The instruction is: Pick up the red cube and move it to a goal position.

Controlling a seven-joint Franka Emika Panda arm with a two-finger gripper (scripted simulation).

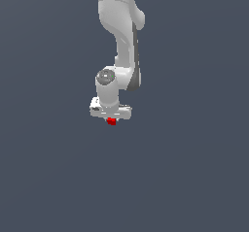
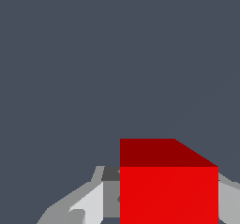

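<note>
Red and plain-sided, the red cube [image 1: 112,121] sits just under the white gripper [image 1: 111,118], lodged between its fingers [image 2: 86,204], which press against the cube's sides. In the wrist view the cube [image 2: 168,190] fills the space between the pale fingers. The white arm [image 1: 121,37] reaches down from above over a flat grey-blue backdrop.

Plain dark slate-grey flat surface [image 1: 194,177]

It spreads evenly beneath and all around the pincer in both views, uniform in colour, unmarked; whether anything rests on it cannot be told.
</note>
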